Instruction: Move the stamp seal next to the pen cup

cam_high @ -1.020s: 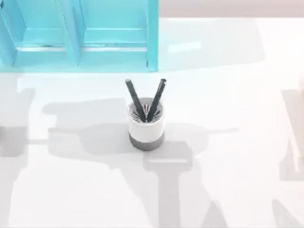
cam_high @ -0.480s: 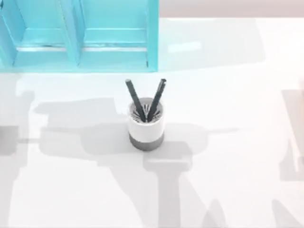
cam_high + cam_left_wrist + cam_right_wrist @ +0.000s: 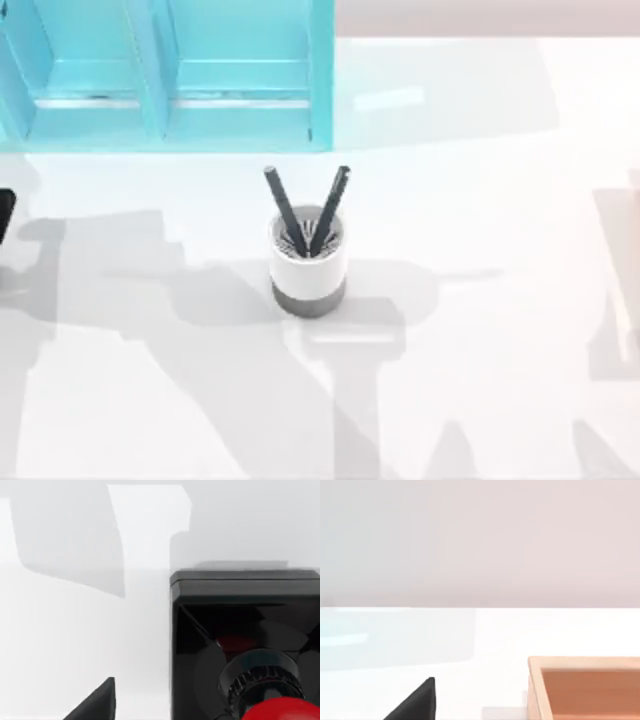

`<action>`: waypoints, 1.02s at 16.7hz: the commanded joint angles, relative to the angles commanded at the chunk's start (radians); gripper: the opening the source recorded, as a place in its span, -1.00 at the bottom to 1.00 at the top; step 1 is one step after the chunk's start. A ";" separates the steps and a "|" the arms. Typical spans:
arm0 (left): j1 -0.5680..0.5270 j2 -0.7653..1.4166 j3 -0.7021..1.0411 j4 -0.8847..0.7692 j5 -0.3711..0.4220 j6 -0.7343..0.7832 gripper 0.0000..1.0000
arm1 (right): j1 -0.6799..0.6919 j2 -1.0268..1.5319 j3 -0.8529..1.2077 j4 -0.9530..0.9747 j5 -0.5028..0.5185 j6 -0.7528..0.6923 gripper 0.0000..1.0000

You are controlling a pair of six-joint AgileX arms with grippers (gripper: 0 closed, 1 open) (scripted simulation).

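Your left gripper point(image 3: 90, 705) hovers at the stamp seal point(image 3: 245, 645), finger state unclear; grasp its knob, carry to the mid-table pen cup point(image 3: 308, 262).

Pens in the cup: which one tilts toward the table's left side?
The pen with its upper end on the top view's left. The other pen tilts right, so the two form a V rising out of the cup.

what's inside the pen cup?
Two dark pens stick out of the pen cup, leaning apart in a V. Their lower ends and the cup's bottom are hidden by its wall.
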 joint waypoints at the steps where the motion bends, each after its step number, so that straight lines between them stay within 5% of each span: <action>1: 0.000 0.000 -0.001 0.001 0.000 0.000 1.00 | 0.000 0.000 0.000 0.000 0.000 0.000 1.00; 3: 0.000 0.000 -0.001 0.001 0.000 0.000 1.00 | 0.000 0.000 0.000 0.000 0.000 0.000 1.00; 16: 0.000 0.000 -0.001 0.001 0.000 0.000 -0.96 | 0.000 0.000 0.000 0.000 0.000 0.000 1.00; 17: 0.000 0.000 -0.001 0.001 0.000 0.000 -1.00 | 0.000 0.000 0.000 0.000 0.000 0.000 1.00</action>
